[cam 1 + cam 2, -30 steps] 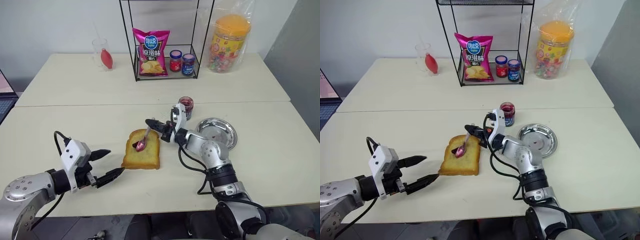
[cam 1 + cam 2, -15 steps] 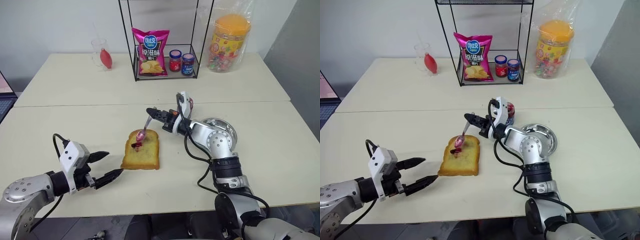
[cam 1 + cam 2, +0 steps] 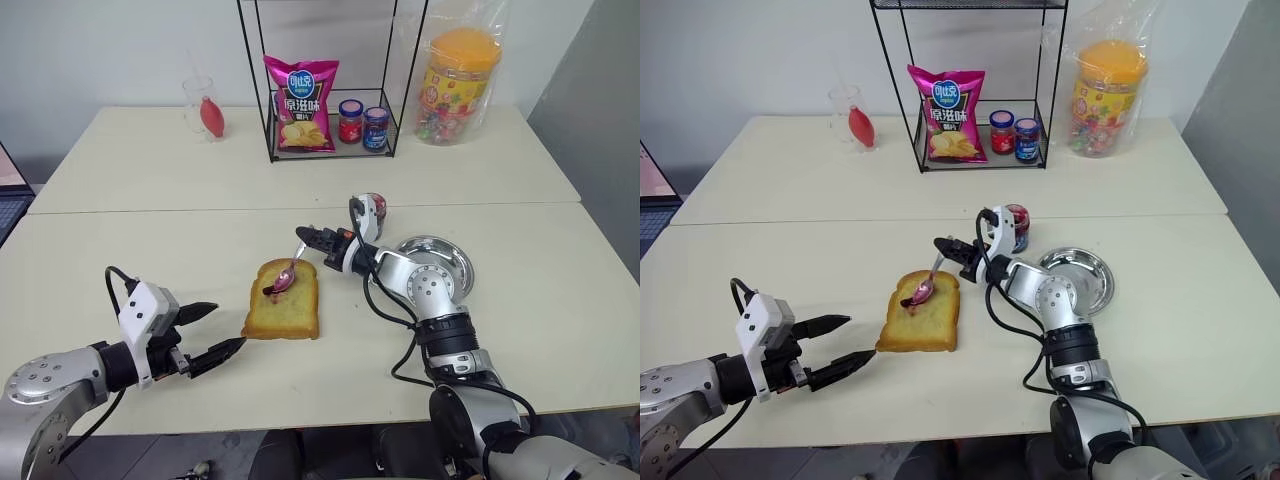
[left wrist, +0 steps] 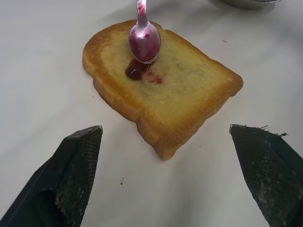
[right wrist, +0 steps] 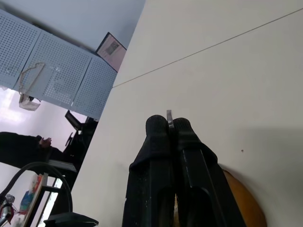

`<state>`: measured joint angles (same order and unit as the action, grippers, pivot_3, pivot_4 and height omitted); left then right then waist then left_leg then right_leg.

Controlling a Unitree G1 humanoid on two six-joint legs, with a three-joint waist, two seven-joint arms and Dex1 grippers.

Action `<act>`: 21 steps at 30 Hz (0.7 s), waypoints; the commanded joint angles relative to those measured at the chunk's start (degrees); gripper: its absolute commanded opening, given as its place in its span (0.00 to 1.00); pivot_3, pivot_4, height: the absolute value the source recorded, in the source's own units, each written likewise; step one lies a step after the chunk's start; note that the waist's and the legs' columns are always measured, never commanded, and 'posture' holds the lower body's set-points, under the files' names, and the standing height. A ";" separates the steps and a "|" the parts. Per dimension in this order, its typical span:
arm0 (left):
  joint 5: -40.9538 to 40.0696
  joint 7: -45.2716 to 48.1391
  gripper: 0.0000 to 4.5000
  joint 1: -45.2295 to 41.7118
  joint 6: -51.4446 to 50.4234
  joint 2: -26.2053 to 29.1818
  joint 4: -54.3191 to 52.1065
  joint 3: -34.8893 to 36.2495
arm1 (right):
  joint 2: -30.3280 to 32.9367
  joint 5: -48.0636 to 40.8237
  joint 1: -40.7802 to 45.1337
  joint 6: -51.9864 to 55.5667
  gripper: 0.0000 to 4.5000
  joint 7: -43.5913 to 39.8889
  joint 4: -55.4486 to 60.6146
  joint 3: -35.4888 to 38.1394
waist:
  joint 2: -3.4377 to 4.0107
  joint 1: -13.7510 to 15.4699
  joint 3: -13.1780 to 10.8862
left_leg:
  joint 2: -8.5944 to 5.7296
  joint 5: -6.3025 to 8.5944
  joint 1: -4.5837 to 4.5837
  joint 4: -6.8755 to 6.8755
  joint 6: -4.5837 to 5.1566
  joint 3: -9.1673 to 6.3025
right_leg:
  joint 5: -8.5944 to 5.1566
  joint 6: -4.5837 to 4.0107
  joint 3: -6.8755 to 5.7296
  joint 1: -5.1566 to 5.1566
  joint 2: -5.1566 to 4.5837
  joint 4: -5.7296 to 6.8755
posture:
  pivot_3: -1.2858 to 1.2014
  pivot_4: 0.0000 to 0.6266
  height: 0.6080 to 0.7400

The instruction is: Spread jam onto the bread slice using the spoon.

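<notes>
A: Start at the right gripper (image 3: 304, 235). What's it doing?

B: Its two black fingers are pressed together on the thin handle of the spoon (image 3: 290, 270). The spoon slants down and the red-stained bowl sits over the far part of the bread slice (image 3: 283, 300), by a small dark blob of jam (image 4: 137, 71) on the toast's face.

A: And the left gripper (image 3: 218, 330)?

B: Spread wide, fingers apart and holding nothing, just beside the near left corner of the slice without touching it.

A: Where's the jam jar (image 3: 1016, 226)?

B: Behind the right wrist, a small clear glass jar of dark red, with a round shiny metal dish (image 3: 440, 263) next to it.

A: The surface?

B: Two pale cream tables (image 3: 150, 250) pushed together, smooth and matte, with a seam running across. On the far one stands a black wire rack (image 3: 330, 80) with a pink crisp bag (image 3: 301, 103) and two small capped jars (image 3: 363, 123), plus a clear cup (image 3: 203, 106) and a bagged yellow-lidded tub (image 3: 457, 85). Plain white wall behind.

A: The toast's texture?

B: Thick, square, golden crust, browned porous face.
</notes>
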<state>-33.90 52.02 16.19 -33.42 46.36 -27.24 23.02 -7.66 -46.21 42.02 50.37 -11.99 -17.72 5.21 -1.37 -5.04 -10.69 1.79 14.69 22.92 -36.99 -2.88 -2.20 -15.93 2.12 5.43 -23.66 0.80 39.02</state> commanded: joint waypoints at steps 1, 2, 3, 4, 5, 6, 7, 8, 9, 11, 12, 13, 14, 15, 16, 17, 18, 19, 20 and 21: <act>-0.39 0.59 1.00 0.22 0.68 0.73 -0.83 1.55 | -8.51 -3.13 3.78 -0.62 0.01 0.49 3.35 -0.19 | 0.00 0.00 0.00 | 0.00 0.00 0.00 0.00 0.00 0.00 | 0.00 0.00 0.00 0.00 0.00 0.00 | 0.52 0.24 1.00; -0.36 0.61 1.00 0.20 0.69 0.74 -0.82 1.51 | -8.61 -3.58 3.86 -0.68 0.01 0.74 3.57 -0.21 | 0.00 -0.01 0.00 | 0.00 0.00 0.00 0.00 0.00 0.00 | 0.00 0.00 0.00 0.00 0.00 0.00 | 0.52 0.24 1.00; -0.32 0.62 1.00 0.17 0.73 0.75 -0.79 1.44 | -8.62 -3.91 3.94 -0.70 0.01 0.84 3.87 -0.42 | 0.00 -0.01 0.00 | 0.00 0.00 0.00 0.00 0.00 0.00 | 0.00 0.00 0.00 0.00 0.00 0.00 | 0.52 0.24 1.00; -0.28 0.69 1.00 0.17 0.78 0.76 -0.72 1.41 | -8.71 -4.31 3.99 -0.62 0.01 1.03 4.09 -0.60 | 0.00 0.00 0.00 | 0.00 0.00 0.00 0.00 0.00 0.00 | 0.00 0.00 0.00 0.00 0.00 0.00 | 0.52 0.24 1.00; -0.21 0.74 1.00 0.15 0.86 0.77 -0.63 1.33 | -8.80 -4.57 4.00 -0.59 0.01 1.23 4.21 -0.88 | 0.00 0.00 0.00 | 0.00 0.00 0.00 0.00 0.00 0.00 | 0.00 0.00 0.00 0.00 0.00 0.00 | 0.52 0.24 1.00; -0.15 0.79 1.00 0.10 0.94 0.77 -0.52 1.26 | -8.82 -4.54 3.93 -0.63 0.01 1.26 4.20 -1.31 | 0.00 0.00 0.00 | 0.00 0.00 0.00 0.00 0.00 0.00 | 0.00 0.00 0.00 0.00 0.00 0.00 | 0.52 0.24 1.00; -0.11 0.82 1.00 0.07 0.99 0.77 -0.45 1.21 | -8.81 -4.55 3.85 -0.67 0.01 1.31 4.18 -1.62 | 0.00 0.00 0.00 | 0.00 0.00 0.00 0.00 0.00 0.00 | 0.00 0.00 0.00 0.00 0.00 -0.01 | 0.52 0.24 1.00; -0.06 0.79 1.00 -0.05 1.00 0.77 -0.42 1.07 | -8.84 -4.23 3.66 -0.97 0.01 1.19 3.77 -2.10 | 0.00 -0.01 0.00 | 0.00 0.00 0.00 0.00 0.00 0.00 | 0.00 0.00 0.00 0.00 0.00 0.00 | 0.52 0.24 1.00; -0.02 0.77 1.00 -0.14 1.00 0.77 -0.41 0.97 | -8.84 -4.04 3.53 -1.22 0.01 1.11 3.47 -2.44 | 0.00 -0.01 0.00 | 0.00 0.00 0.00 0.00 0.00 0.00 | 0.00 0.00 0.00 0.00 0.00 0.00 | 0.52 0.24 1.00; 0.03 0.79 1.00 -0.24 0.98 0.79 -0.41 0.81 | -8.86 -3.42 3.49 -1.78 0.01 0.60 2.63 -3.47 | 0.00 -0.01 0.00 | 0.00 0.00 0.00 0.00 0.00 0.00 | 0.00 0.00 -0.01 0.00 0.00 0.00 | 0.52 0.24 1.00; 0.06 0.80 1.00 -0.27 1.00 0.79 -0.40 0.74 | -8.80 -3.12 3.55 -2.10 0.01 0.29 2.21 -3.98 | 0.00 -0.01 0.00 | 0.00 0.00 0.00 0.00 0.00 0.00 | 0.00 0.00 -0.01 0.00 0.00 0.00 | 0.52 0.24 1.00; 0.15 0.83 1.00 -0.30 1.08 0.78 -0.35 0.61 | -8.83 -2.75 3.75 -2.67 0.01 -0.01 1.52 -4.42 | 0.00 -0.01 0.00 | 0.00 0.00 0.00 0.00 0.00 0.00 | 0.00 0.00 0.00 0.00 0.00 0.00 | 0.52 0.24 1.00; 0.22 0.85 1.00 -0.32 1.14 0.77 -0.32 0.53 | -8.81 -2.58 3.89 -3.12 0.01 -0.18 1.05 -4.72 | 0.00 -0.01 0.00 | 0.00 0.00 0.00 0.00 0.00 0.00 | 0.00 0.00 0.00 0.00 0.00 0.00 | 0.52 0.24 1.00; 0.27 0.87 1.00 -0.33 1.18 0.76 -0.30 0.48 | -8.78 -2.54 3.98 -3.46 0.01 -0.29 0.73 -4.93 | 0.00 -0.01 0.00 | 0.00 0.00 0.00 0.00 0.00 0.00 | 0.00 0.00 0.00 0.00 0.00 -0.01 | 0.52 0.24 1.00; 0.29 0.92 1.00 -0.32 1.21 0.74 -0.28 0.45 | -8.89 -2.59 4.31 -3.76 0.01 -0.32 0.33 -5.05 | 0.00 -0.01 0.00 | 0.00 0.00 0.00 0.00 0.00 0.00 | 0.00 0.00 0.00 0.00 0.00 -0.01 | 0.52 0.24 1.00; 0.32 0.98 1.00 -0.29 1.25 0.73 -0.24 0.44 | -8.99 -2.71 4.65 -3.97 0.01 -0.36 0.02 -5.17 | 0.00 -0.01 0.00 | 0.00 0.00 0.00 0.00 0.00 0.00 | 0.00 0.00 0.00 0.00 0.00 -0.01 | 0.52 0.24 1.00; 0.38 1.05 1.00 -0.24 1.33 0.71 -0.16 0.43 | -9.11 -2.87 5.00 -4.13 0.01 -0.39 -0.29 -5.26 | 0.00 -0.01 0.00 | 0.00 0.00 0.00 0.00 0.00 0.00 | 0.00 0.00 0.00 0.00 0.00 0.00 | 0.52 0.24 1.00; 0.46 1.15 1.00 -0.16 1.46 0.69 -0.04 0.43 | -9.19 -2.93 5.29 -4.32 0.01 -0.46 -0.57 -5.42 | 0.00 -0.01 0.00 | 0.00 0.00 0.00 0.00 0.00 0.00 | 0.00 0.00 0.00 0.00 0.00 0.00 | 0.52 0.24 1.00; 0.54 1.24 1.00 -0.12 1.54 0.66 0.04 0.43 | -9.23 -2.93 5.48 -4.52 0.01 -0.52 -0.85 -5.59 | 0.00 -0.01 0.00 | 0.00 0.00 0.00 0.00 0.00 0.00 | 0.00 0.00 0.00 0.00 0.00 0.00 | 0.52 0.24 1.00; 0.60 1.30 1.00 -0.09 1.57 0.65 0.04 0.43 | -9.30 -2.78 5.66 -4.82 0.01 -0.64 -1.34 -5.80 | 0.00 -0.01 0.00 | 0.00 0.00 0.00 0.00 0.00 0.00 | 0.00 0.00 0.00 0.00 0.00 -0.01 | 0.52 0.24 1.00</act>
<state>-33.51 52.98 16.08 -33.04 46.36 -27.01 22.96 -7.70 -48.38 42.28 46.85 -11.37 -19.31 -0.31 -1.37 -5.05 -10.69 1.79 14.69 22.92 -36.99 -2.88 -2.19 -15.93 2.12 5.43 -23.67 0.80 39.01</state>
